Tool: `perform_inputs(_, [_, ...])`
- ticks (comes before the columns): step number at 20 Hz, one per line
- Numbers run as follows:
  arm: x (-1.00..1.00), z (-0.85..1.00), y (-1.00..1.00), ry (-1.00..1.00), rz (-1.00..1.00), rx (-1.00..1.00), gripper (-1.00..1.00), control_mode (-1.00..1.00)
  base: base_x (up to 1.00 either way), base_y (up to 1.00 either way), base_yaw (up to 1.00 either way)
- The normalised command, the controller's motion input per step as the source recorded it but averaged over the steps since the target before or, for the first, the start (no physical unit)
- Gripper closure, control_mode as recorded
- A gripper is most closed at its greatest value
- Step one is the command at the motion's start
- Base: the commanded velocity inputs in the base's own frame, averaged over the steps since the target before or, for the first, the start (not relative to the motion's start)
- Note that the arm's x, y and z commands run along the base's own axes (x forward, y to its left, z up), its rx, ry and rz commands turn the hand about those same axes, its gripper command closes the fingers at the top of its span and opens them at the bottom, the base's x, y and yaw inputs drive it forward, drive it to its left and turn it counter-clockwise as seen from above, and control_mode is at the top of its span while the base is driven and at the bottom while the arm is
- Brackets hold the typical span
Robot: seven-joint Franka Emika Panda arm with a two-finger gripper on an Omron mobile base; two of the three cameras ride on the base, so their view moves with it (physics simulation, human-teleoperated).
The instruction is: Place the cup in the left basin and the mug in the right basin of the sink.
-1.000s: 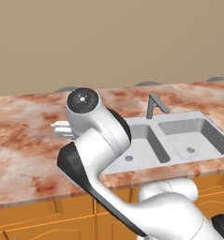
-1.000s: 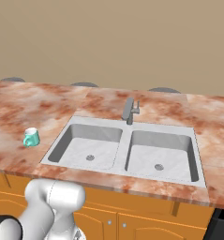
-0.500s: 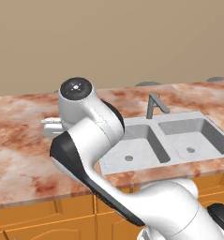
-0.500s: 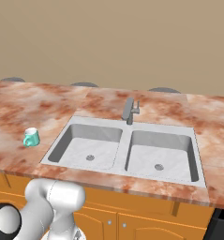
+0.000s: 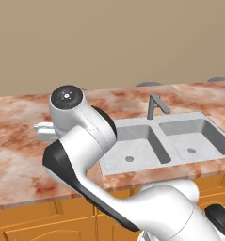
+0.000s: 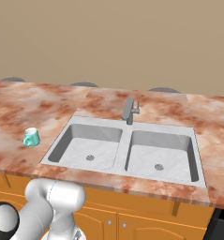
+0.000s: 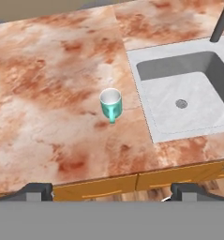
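Observation:
The teal mug stands upright on the marble counter, a short way left of the sink, with its handle turned toward the counter's front edge. From the right base view the mug sits just beyond the sink's left rim. My gripper hovers above and in front of the mug, open wide, nothing between its fingertips. The left basin and the right basin are both bare, each with a small drain. The cup is in view.
A grey faucet rises behind the sink's divider. My white arm bends over the counter left of the sink. Orange cabinet fronts run below the counter edge, and a beige wall stands behind.
My arm has swung to the left over the counter, and its elbow now shows at the lower left of the right base view. The mug has stayed put.

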Motion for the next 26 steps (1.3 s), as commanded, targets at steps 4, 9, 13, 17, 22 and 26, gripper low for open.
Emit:
perform_inputs(4, [0.18,-0.15,0.00,0.00,0.02,0.05,-1.00,-1.00,0.00,0.00,0.00])
perform_inputs(9, [0.24,-0.10,0.00,0.01,0.09,0.04,-1.00,-1.00,0.00,0.00,0.00])
perform_inputs(13, [0.20,-0.13,0.00,0.04,0.11,0.00,-1.00,-1.00,0.00,0.00,0.00])
perform_inputs(17, [0.15,-0.21,0.00,0.03,0.09,0.00,-1.00,-1.00,0.00,0.00,0.00])
perform_inputs(22, [0.12,-0.20,0.00,0.15,0.02,-0.02,-1.00,-1.00,0.00,0.00,0.00])
perform_inputs(26, [0.08,-0.21,0.00,0.21,0.01,-0.01,-1.00,-1.00,0.00,0.00,0.00])
